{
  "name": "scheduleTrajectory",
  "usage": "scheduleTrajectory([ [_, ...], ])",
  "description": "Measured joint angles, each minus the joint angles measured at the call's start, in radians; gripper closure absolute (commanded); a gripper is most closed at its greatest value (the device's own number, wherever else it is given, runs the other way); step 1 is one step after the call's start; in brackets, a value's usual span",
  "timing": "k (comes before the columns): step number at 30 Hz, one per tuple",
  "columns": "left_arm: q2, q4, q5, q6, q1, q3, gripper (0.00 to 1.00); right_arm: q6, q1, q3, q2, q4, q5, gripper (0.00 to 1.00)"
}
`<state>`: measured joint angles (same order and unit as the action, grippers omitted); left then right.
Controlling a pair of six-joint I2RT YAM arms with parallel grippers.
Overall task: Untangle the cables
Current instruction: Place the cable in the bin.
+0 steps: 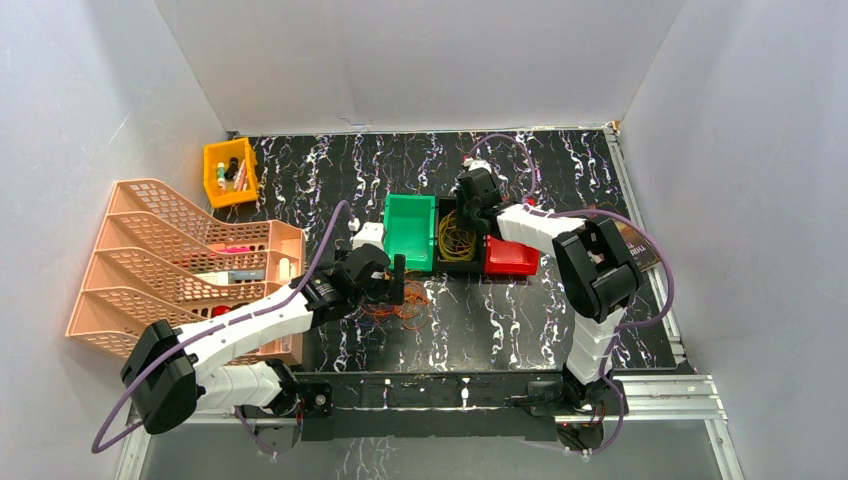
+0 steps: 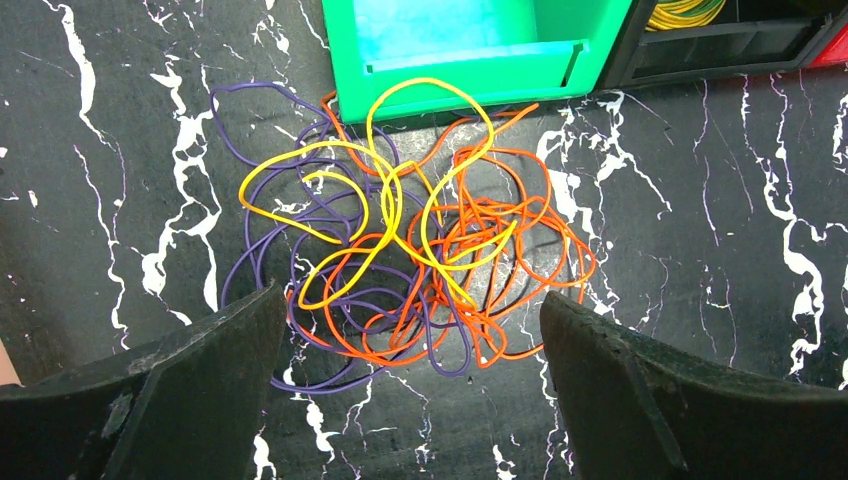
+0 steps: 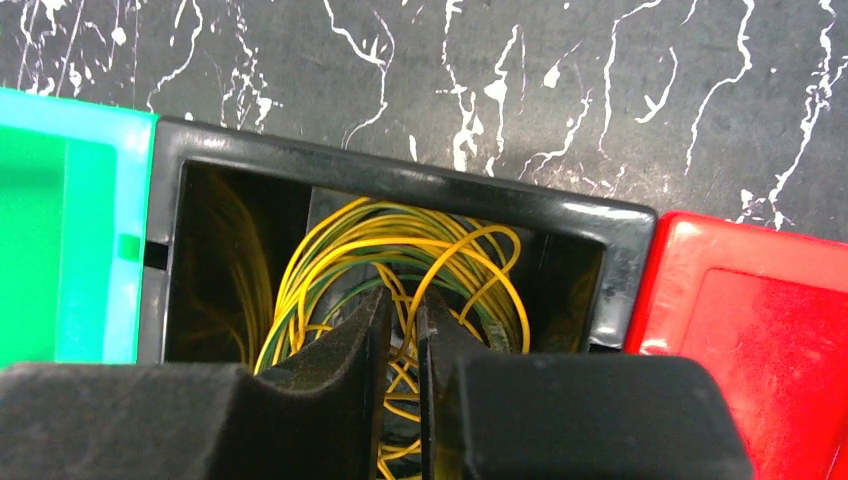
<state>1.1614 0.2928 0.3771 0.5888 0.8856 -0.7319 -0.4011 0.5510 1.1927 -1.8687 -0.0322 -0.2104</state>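
Note:
A tangled bunch of cables (image 2: 400, 240), thin yellow, orange and purple loops, lies on the black marbled table just in front of the green bin (image 2: 470, 70). It also shows in the top view (image 1: 402, 305). My left gripper (image 2: 412, 300) is open and empty, with its fingers either side of the bunch's near edge (image 1: 393, 282). My right gripper (image 3: 403, 300) is over the black bin (image 3: 400, 180), where coiled yellow and green cables (image 3: 330, 260) lie. Its jaws are almost together with a yellow strand between them. It also shows in the top view (image 1: 468, 200).
The green bin (image 1: 410, 230), black bin (image 1: 445, 205) and red bin (image 1: 510, 258) stand in a row mid-table. An orange file rack (image 1: 180, 260) stands at the left. A small yellow bin (image 1: 230, 172) with items is at the back left. A dark flat object (image 1: 640, 245) lies at the right.

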Motion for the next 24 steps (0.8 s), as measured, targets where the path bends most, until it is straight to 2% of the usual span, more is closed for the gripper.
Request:
scheduleTrajectory([
  [4, -0.005, 0.0, 0.0, 0.003, 0.0, 0.003, 0.02, 0.018, 0.002, 0.0, 0.002, -0.019, 0.011, 0.64],
  [9, -0.008, 0.001, 0.001, 0.003, 0.0, 0.005, 0.02, 0.066, 0.001, 0.0, 0.052, -0.04, 0.051, 0.56],
  [16, -0.013, 0.008, 0.011, -0.004, 0.0, 0.003, 0.02, 0.119, 0.001, 0.035, 0.22, -0.071, 0.117, 0.51],
  [24, -0.024, 0.026, 0.026, -0.013, 0.0, 0.003, 0.02, 0.16, 0.001, 0.022, 0.318, -0.105, 0.106, 0.51],
])
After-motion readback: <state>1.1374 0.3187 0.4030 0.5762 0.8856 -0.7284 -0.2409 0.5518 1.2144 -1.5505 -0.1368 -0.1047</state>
